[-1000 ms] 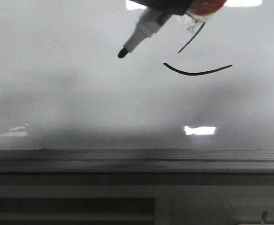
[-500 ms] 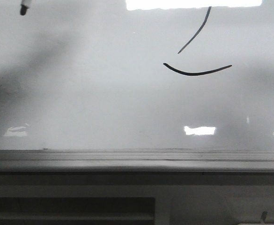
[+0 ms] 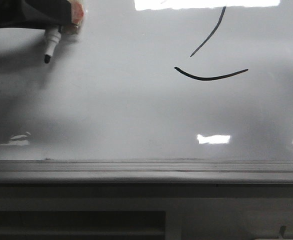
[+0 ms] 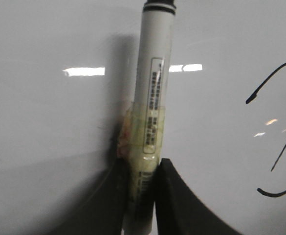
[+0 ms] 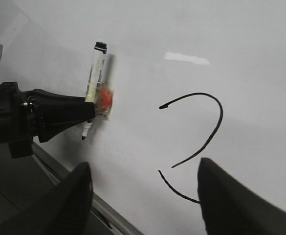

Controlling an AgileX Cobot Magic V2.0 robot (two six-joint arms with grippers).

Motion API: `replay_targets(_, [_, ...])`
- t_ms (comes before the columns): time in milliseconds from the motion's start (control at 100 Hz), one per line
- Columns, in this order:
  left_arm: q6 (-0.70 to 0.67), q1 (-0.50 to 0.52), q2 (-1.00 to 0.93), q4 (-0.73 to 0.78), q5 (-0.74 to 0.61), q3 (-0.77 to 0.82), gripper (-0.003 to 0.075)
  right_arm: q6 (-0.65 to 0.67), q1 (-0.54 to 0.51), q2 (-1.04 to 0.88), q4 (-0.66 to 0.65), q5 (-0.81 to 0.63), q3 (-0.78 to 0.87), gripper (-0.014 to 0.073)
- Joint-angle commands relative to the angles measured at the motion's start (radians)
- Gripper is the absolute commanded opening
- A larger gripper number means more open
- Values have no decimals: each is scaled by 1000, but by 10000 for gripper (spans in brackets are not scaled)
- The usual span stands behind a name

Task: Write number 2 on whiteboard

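Observation:
The whiteboard [image 3: 111, 115] fills the front view, with the number 2 [image 3: 210, 76] drawn in thin black strokes at its upper right: a slanting curved line above a shallow base stroke. My left gripper [image 3: 61, 25] is at the top left, shut on a white marker pen [image 3: 50, 46] whose black tip points down over the board, well left of the number 2. In the left wrist view the marker pen [image 4: 155, 78] sits taped between the fingers of the left gripper [image 4: 143, 171]. My right gripper [image 5: 145, 196] stands open over the number 2 [image 5: 209, 132], nothing held.
A grey metal rail [image 3: 146, 167] edges the near side of the whiteboard, with a darker ledge and slot below it. Bright rectangular light reflections [image 3: 214, 139] lie on the board. The left arm [image 5: 15, 120] shows dark in the right wrist view.
The left gripper has carried the marker away from the number 2 to the board's upper left; the tip has since come lower. The strokes are unchanged.

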Motion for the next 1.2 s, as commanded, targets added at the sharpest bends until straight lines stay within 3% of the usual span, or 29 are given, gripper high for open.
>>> replay_targets(0, [-11,-2,17,36,-45,-50,-20,-1,-8,-3,42,-57,-24,416])
replay_targets(330, [-6,8,48,36,-76,-59,1,-1,-8,-3,40,-60,-24,416])
replay_targets(420, [-4,12,46,36,-69,-59,93,-1,-8,-3,40,-60,-24,416])
replay_targets(590, [-4,12,39,36,-69,-59,382,-1,-8,-3,36,-60,-24,416])
replay_targets(680, [2,12,11,36,-56,-59,445,-1,-8,-3,28,-62,-24,416])
replay_targets(850, [119,12,-115,36,-15,-59,442,-1,-8,-4,19,-80,-24,415])
replay_targets(970, [275,12,-225,36,18,-59,440,-1,-8,-4,19,-132,-24,384])
replay_targets(1020, [332,12,-266,28,20,-59,430,-1,-8,-4,19,-159,-24,325])
replay_targets(1100, [401,12,-326,12,20,-59,361,-1,-8,-5,19,-193,-24,156])
replay_targets(1190, [459,12,-388,-5,35,-59,193,-1,-8,-7,19,-199,-24,-71])
